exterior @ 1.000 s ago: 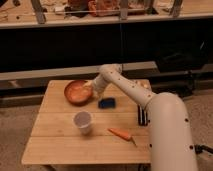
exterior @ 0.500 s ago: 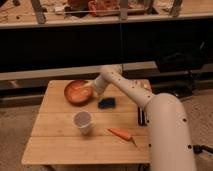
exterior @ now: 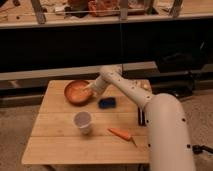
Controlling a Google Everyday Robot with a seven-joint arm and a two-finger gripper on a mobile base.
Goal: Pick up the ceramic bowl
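Note:
The ceramic bowl, round, shallow and orange-brown with a mottled inside, sits on the wooden table at its far left-centre. My gripper is at the bowl's right rim, at the end of the white arm that reaches in from the right. The bowl rests on the table.
A small white cup stands in front of the bowl. A blue sponge lies right of the bowl, under the arm. An orange carrot lies near the front right. A dark tool lies at the right edge. A shelf runs behind the table.
The gripper has stayed at the bowl's right rim. The bowl, cup, sponge and carrot have not moved.

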